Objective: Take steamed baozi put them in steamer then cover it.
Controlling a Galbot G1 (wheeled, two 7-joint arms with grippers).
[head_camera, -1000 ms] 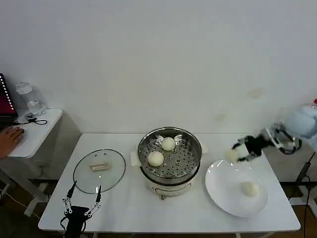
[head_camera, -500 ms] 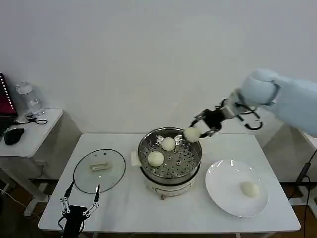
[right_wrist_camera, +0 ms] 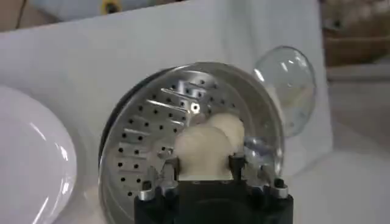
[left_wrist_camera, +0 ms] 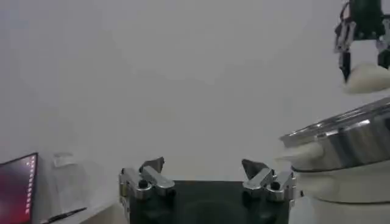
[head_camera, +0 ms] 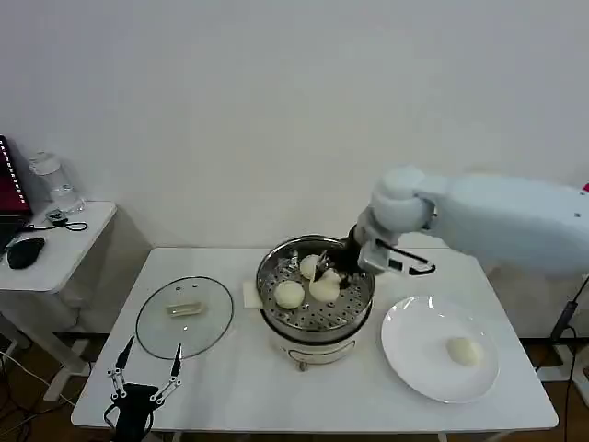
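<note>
The broad white rectangular desk point(head_camera: 515, 405) carries everything, and at its middle sits the round shiny stainless-steel steamer point(head_camera: 316, 287) on its white electric base, perforated tray showing inside. To the right lies the flat white plate point(head_camera: 440, 348) with one off-white bun point(head_camera: 464, 350) waiting on it; to the left, flat on the desk, lies the round clear glass cover point(head_camera: 184, 316) with its pale oblong handle. The right claw point(head_camera: 332, 273) hangs above the steamer's mouth, clenched on a third smooth off-white baozi point(head_camera: 325, 288), which is still higher than the two buns point(head_camera: 289, 294) already on the tray. The left claw point(head_camera: 145, 373) waits at the desk's near edge, just short of the cover, fingers spread and holding nothing. The placing looks nearly there: the bun should go down onto bare perforations, clear of its neighbours, with the fingers let go gently so the soft dough is not dented or dragged, and the rise should come straight up past the rim.
</note>
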